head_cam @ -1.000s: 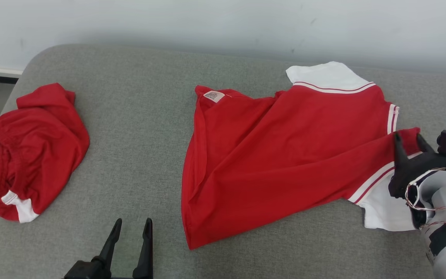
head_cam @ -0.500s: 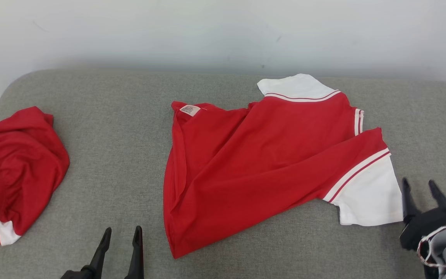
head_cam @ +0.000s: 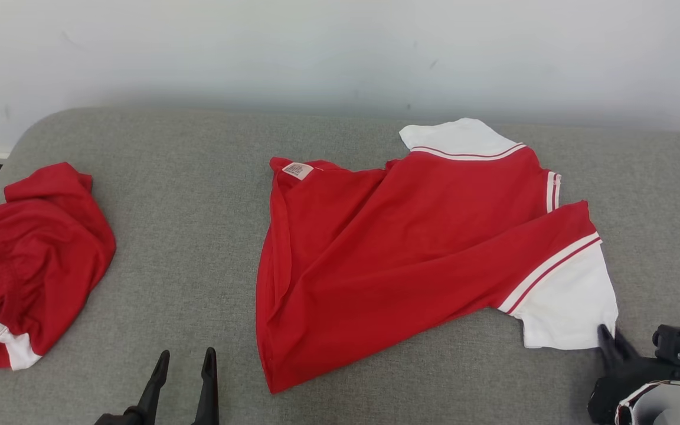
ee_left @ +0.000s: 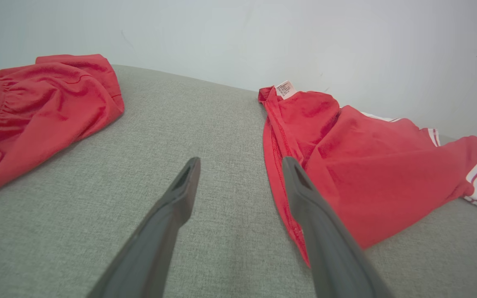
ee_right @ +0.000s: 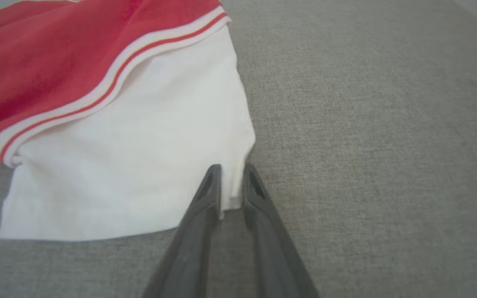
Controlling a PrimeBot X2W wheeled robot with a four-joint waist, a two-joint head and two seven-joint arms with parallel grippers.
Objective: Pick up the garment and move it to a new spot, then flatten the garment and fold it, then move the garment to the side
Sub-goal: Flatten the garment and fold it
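- Pinching the near corner of the shirt's white sleeve (ee_right: 118,145), the right claw (ee_right: 232,169) is clenched on that cloth; the sleeve hem sits between its nearly closed fingers.
- In the head view the right claw (head_cam: 610,339) is low at the worktop's (head_cam: 198,177) near right, touching the sleeve (head_cam: 570,307).
- The shirt (head_cam: 405,260) lies spread but wrinkled from the worktop's middle toward its right edge. One side is folded inward and a label faces up near the far edge.
- Its other white sleeve reaches close to the far edge, under the wall (head_cam: 316,47).
- The left claw (head_cam: 187,352) is released, fingers apart, over bare worktop at the near edge, just left of the shirt's red hem (ee_left: 280,174).
- A red heap (head_cam: 33,260) lies at the left edge, well apart from the shirt.
- A broad bare band runs between the heap and the shirt, from far edge to near edge.
- Right of the pinched sleeve the worktop is bare.
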